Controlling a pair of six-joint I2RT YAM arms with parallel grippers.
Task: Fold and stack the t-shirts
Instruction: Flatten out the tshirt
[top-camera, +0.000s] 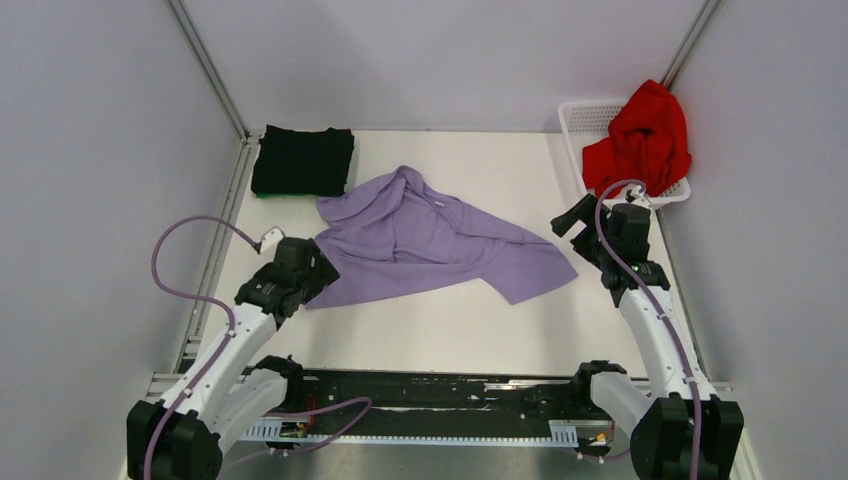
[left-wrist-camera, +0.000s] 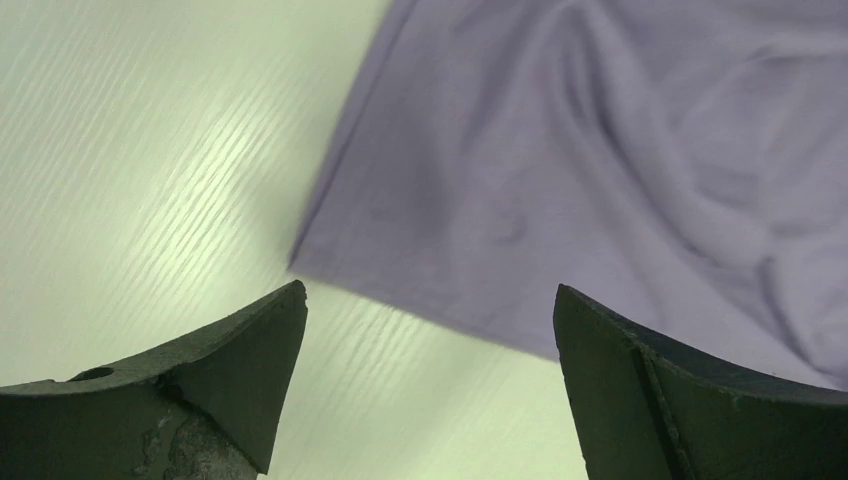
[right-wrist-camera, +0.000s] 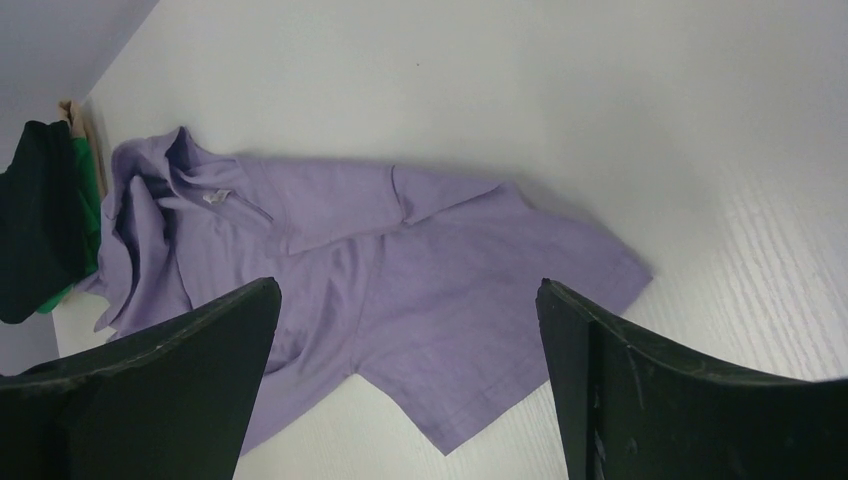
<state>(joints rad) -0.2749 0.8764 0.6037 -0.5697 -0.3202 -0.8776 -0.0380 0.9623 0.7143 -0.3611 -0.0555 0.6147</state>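
At the near edge of the white table (top-camera: 450, 335), a black rail (top-camera: 430, 392) is seen between the two arm bases. Just beyond it on the left, the left gripper (top-camera: 312, 272) is held low at the near left corner of the lavender t-shirt (top-camera: 430, 245); its jaws are spread wide, and in the left wrist view that corner of cloth is seen lying flat on the table just ahead of the gap between the fingers, with nothing gripped. On the right, the right gripper (top-camera: 577, 217) is raised beside the table's right edge, just off the shirt's right side and apart from it; its jaws are likewise spread wide and nothing is held in them. The lavender t-shirt is spread unfolded and rumpled across the middle of the table, its collar turned toward the far side and one sleeve stretched toward the right. Farther back, in the far left corner, the black t-shirt (top-camera: 303, 160) is laid folded as a neat rectangle, and a strip of green cloth (right-wrist-camera: 87, 200) is shown under its near edge. In the far right corner, a white plastic lattice basket (top-camera: 585, 117) is set against the wall, and the bright red t-shirt (top-camera: 645, 140) is heaped in it, crumpled and draped over its rim.
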